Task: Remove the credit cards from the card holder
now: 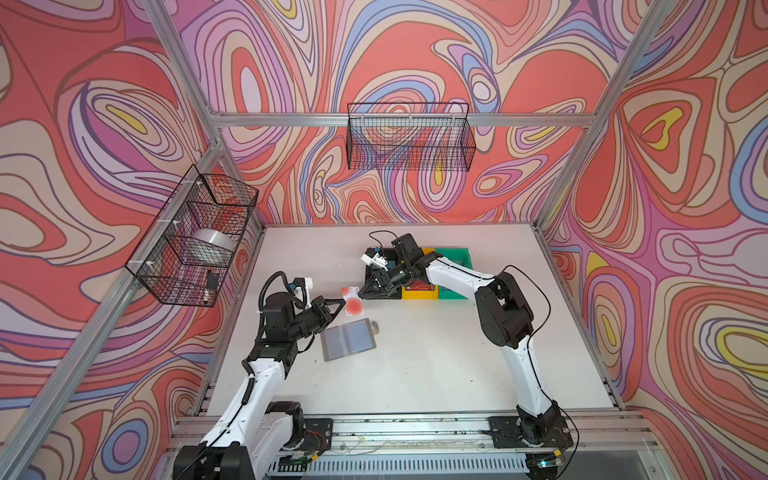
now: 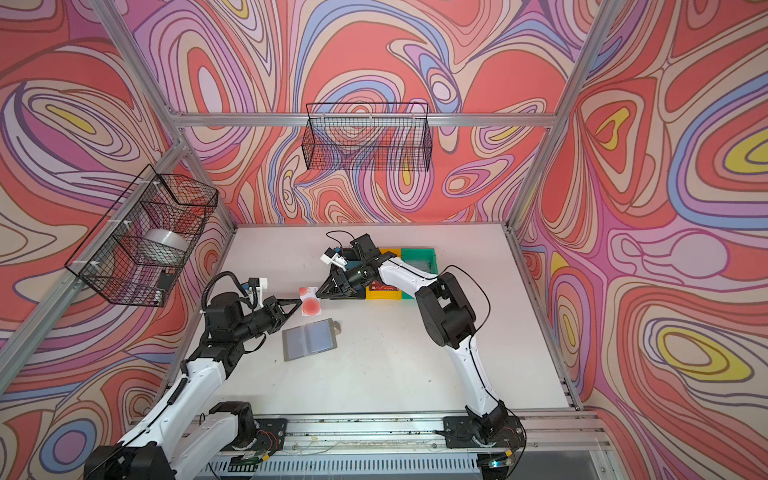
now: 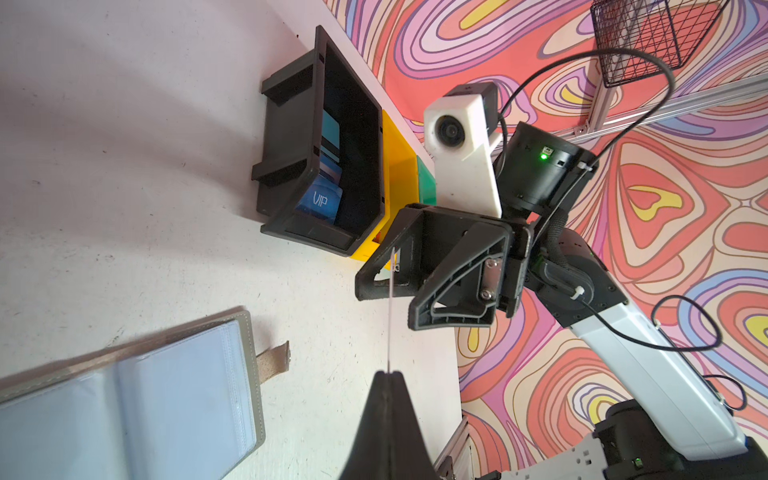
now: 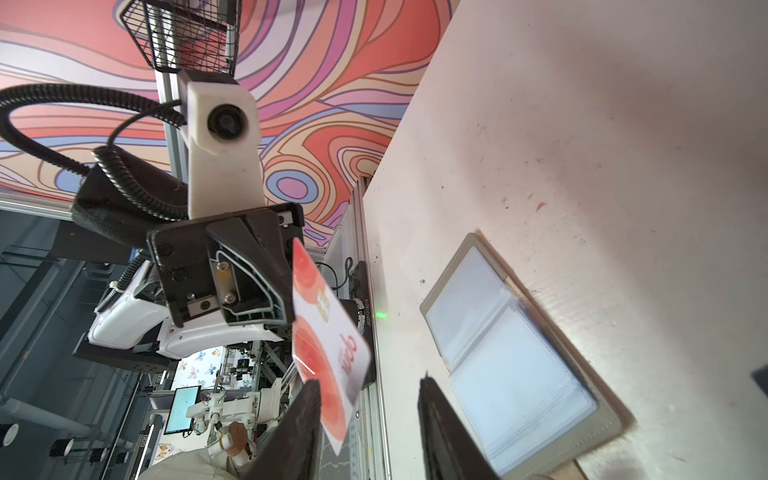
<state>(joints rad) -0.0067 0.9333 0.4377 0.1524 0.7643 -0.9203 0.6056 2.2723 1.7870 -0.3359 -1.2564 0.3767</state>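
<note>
A whitish credit card with a red round spot (image 1: pixel 352 301) (image 2: pixel 309 303) (image 4: pixel 328 340) hangs above the table between both grippers. My left gripper (image 1: pixel 343 300) (image 2: pixel 300 301) (image 3: pixel 388 374) is shut on one end of it; in the left wrist view the card (image 3: pixel 390 316) shows edge-on. My right gripper (image 1: pixel 360 293) (image 2: pixel 318 293) (image 4: pixel 370 386) stands open with the card's other end between its jaws, close to one finger. The grey card holder (image 1: pixel 348 338) (image 2: pixel 309 338) (image 3: pixel 124 407) (image 4: pixel 507 357) lies open flat on the table just below. A blue credit card (image 3: pixel 318 201) rests in the black bin.
The black bin (image 3: pixel 320 83) (image 1: pixel 374 270), a yellow bin (image 1: pixel 415 294) (image 2: pixel 380 294) holding something red, and a green bin (image 1: pixel 455 259) (image 2: pixel 419 257) stand in a row behind the right gripper. Wire baskets (image 1: pixel 409 139) hang on the back and left walls.
</note>
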